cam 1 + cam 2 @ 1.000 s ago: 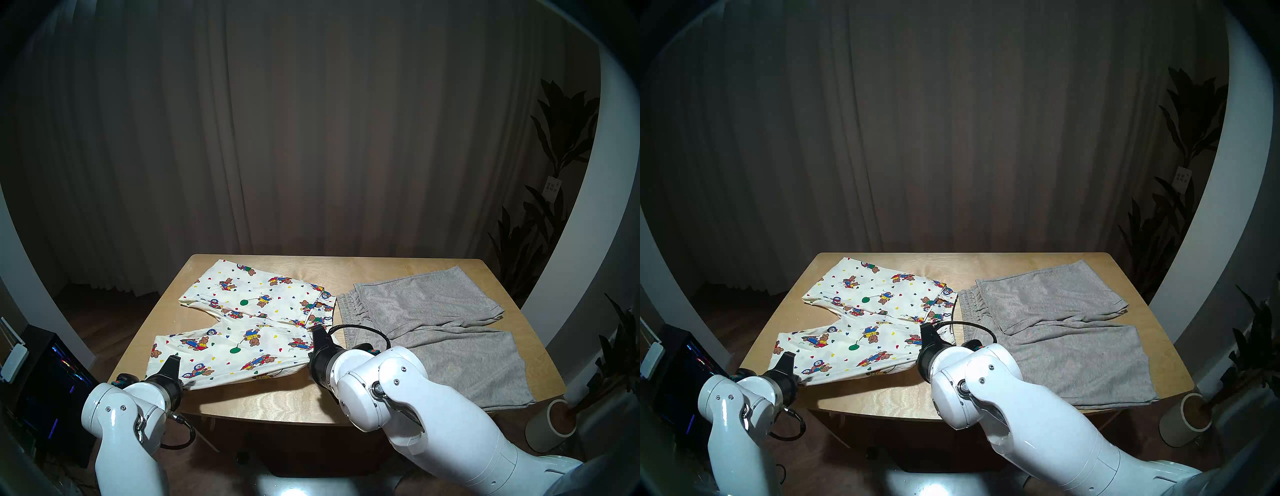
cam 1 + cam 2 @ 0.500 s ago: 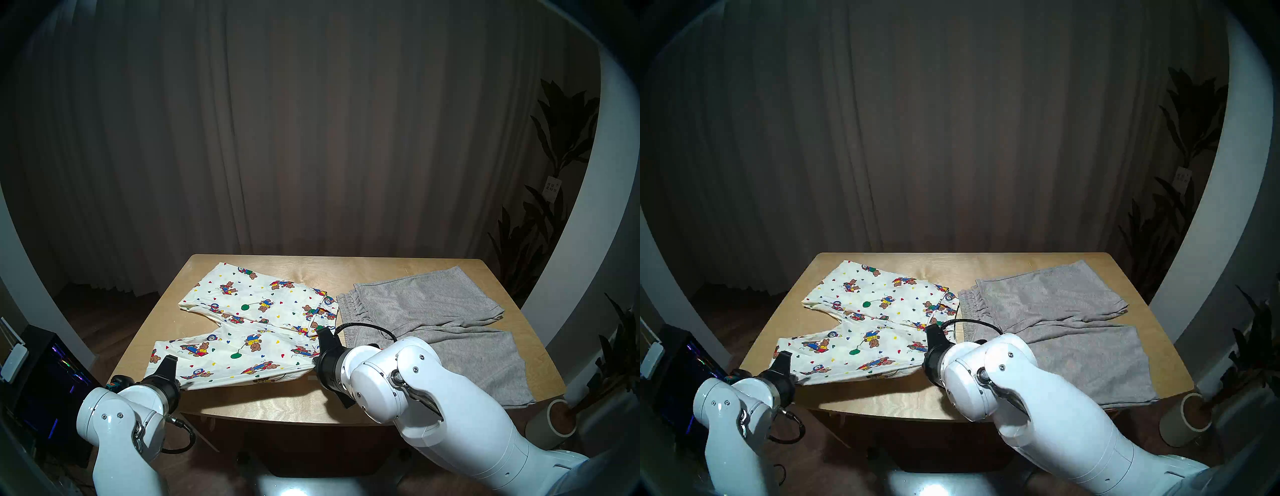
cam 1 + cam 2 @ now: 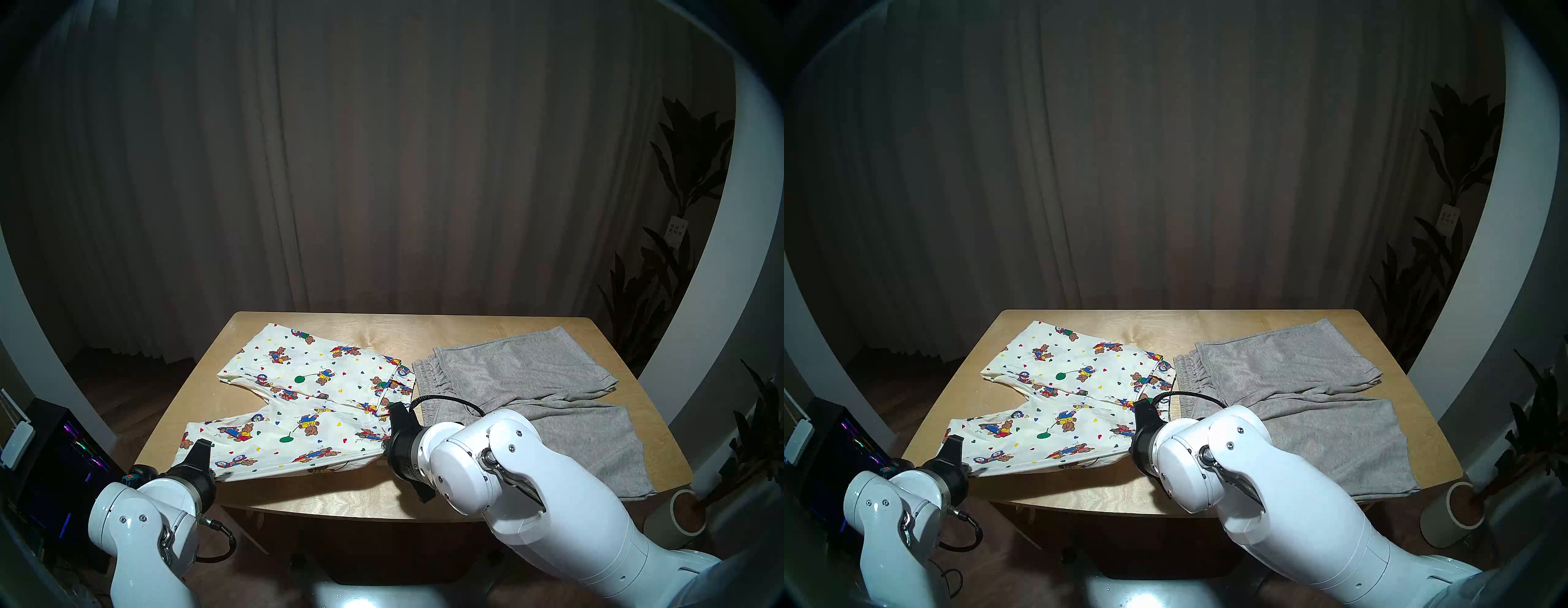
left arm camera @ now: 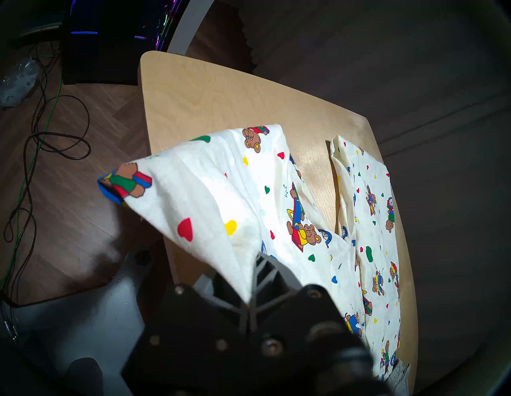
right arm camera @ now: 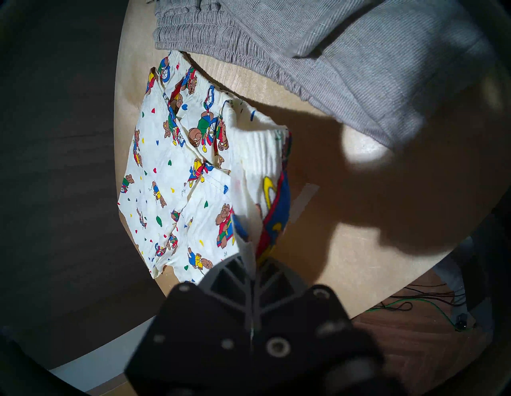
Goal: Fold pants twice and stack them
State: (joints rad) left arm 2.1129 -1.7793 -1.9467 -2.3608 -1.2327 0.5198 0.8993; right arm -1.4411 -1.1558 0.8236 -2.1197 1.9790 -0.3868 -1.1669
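My left tool point(image 4: 250, 279) is clamped on the near leg hem of the teddy-bear shorts point(image 3: 297, 407), lifting that corner off the table point(image 3: 360, 492). My right tool point(image 5: 253, 265) pinches the near waistband end of the same shorts, also raised. The far leg lies flat on the table's left half. The grey shorts point(image 3: 530, 395) lie spread just beside them on the right half.
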